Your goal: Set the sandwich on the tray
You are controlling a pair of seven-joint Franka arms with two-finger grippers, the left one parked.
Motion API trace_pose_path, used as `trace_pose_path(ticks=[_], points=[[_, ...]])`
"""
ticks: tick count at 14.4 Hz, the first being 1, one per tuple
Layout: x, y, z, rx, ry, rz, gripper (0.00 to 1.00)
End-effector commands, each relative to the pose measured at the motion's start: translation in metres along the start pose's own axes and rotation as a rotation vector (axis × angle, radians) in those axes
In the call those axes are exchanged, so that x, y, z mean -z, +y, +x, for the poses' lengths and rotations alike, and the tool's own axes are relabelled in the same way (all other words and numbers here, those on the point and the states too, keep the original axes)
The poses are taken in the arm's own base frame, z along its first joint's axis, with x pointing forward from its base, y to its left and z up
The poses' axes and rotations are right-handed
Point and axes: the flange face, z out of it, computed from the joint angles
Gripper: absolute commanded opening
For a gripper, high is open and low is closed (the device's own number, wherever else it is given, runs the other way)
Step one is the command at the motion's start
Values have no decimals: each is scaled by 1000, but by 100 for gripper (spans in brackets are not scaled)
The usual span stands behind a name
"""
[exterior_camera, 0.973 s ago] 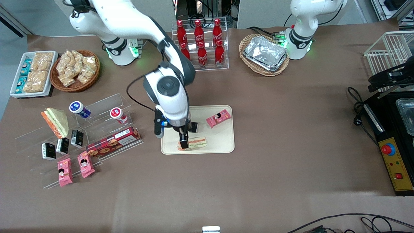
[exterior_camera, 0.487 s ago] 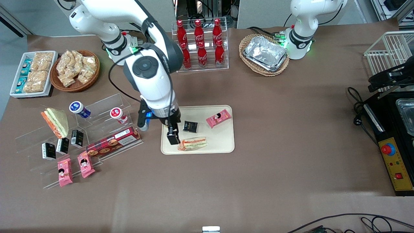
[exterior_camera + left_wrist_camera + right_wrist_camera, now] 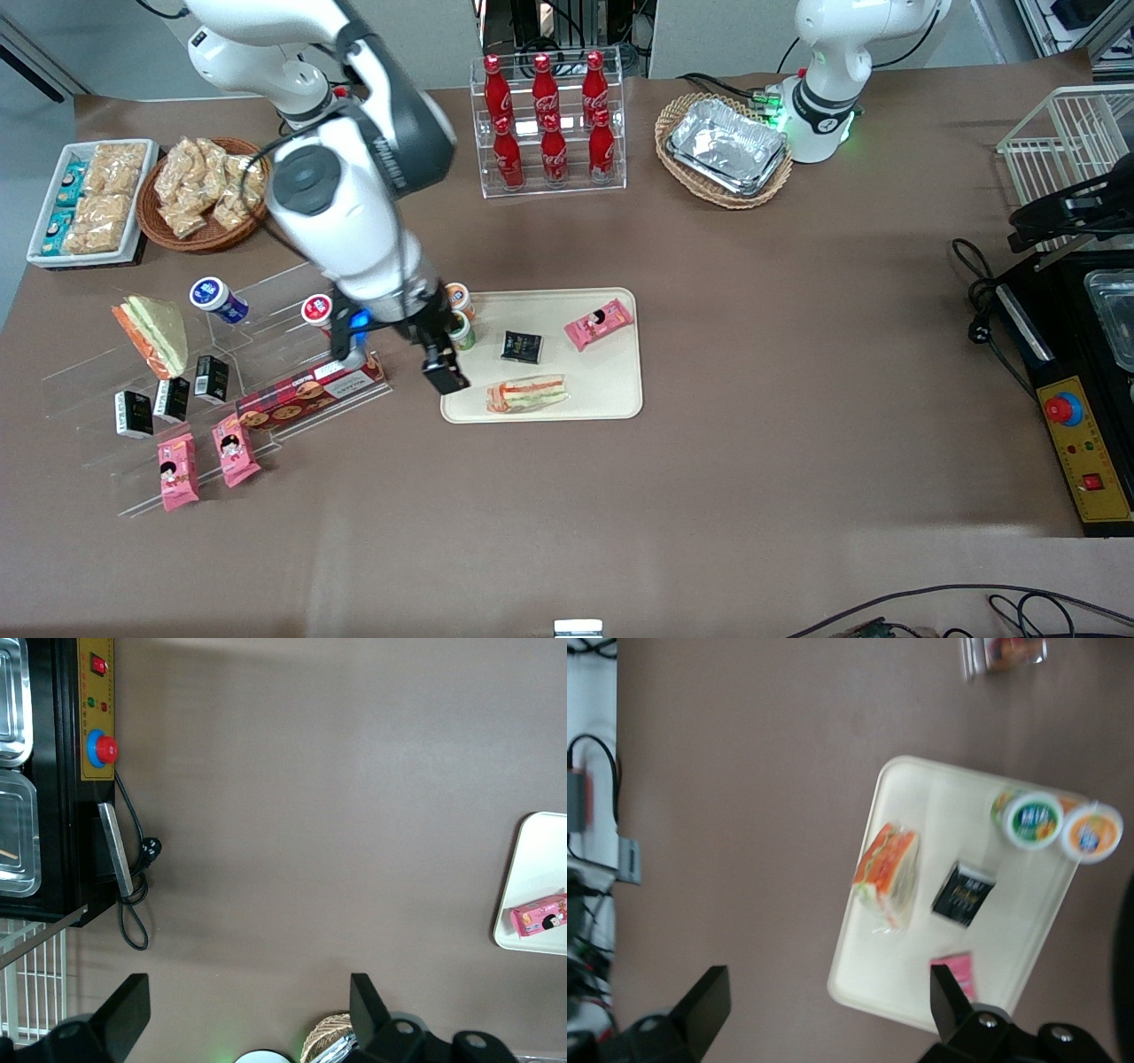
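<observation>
6 red cola bottles (image 3: 549, 124) in a clear rack; foil trays (image 3: 728, 146) in a wicker basket.

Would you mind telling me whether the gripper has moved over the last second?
Yes. The gripper, open, has left the sandwich and now hangs at the tray edge toward the working arm's end.

The gripper (image 3: 436, 361) hangs from the bent right arm, fingers (image 3: 446, 376) spread, holding nothing.

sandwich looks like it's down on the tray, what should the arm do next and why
Probably just keep retreating toward the working arm's end. The sandwich lies flat on the tray, inside its rim, and the gripper is open, empty and off the tray edge, so nothing seems left to place.
</observation>
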Motion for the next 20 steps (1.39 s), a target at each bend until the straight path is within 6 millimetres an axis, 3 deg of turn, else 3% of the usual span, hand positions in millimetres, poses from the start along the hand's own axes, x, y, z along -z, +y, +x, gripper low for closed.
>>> trace_pose_path(ticks=[1, 4, 6, 10, 13, 15, 17, 20], points=[[35, 4, 68, 244, -86, -71, 100], [58, 11, 135, 483, -117, -115, 100], [69, 20, 195, 634, -92, -161, 100], [97, 37, 278, 970, -13, -230, 100], [112, 53, 301, 1108, -60, -265, 100], [118, 58, 300, 1122, -53, -297, 100], [119, 57, 284, 1180, 9, -377, 100], [121, 56, 284, 1185, 7, -368, 100]])
